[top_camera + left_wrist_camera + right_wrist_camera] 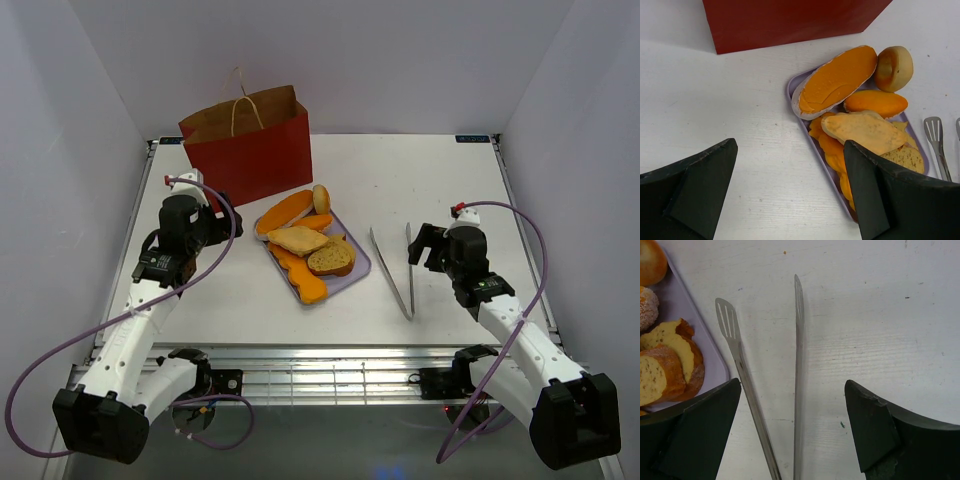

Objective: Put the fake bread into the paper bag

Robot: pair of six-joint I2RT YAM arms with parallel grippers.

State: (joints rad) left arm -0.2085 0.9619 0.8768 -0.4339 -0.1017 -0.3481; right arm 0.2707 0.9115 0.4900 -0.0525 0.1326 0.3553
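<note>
The fake bread (305,245) lies piled on a lavender tray (361,268) at mid table: a long orange loaf (835,82), a round bun (894,67), an orange roll (875,102), a tan toast slice (865,132) and a brown-crusted slice (905,157). The red paper bag (250,150) stands upright behind the tray, its mouth open, and its red wall also shows in the left wrist view (790,20). My left gripper (217,208) (790,145) is open and empty over the bare table left of the tray. My right gripper (425,245) (792,382) is open and empty above the tongs.
Long metal tongs (400,270) (799,340) lie spread open on the table right of the tray, directly under my right gripper. White walls enclose the table on the left, back and right. A metal rail runs along the near edge.
</note>
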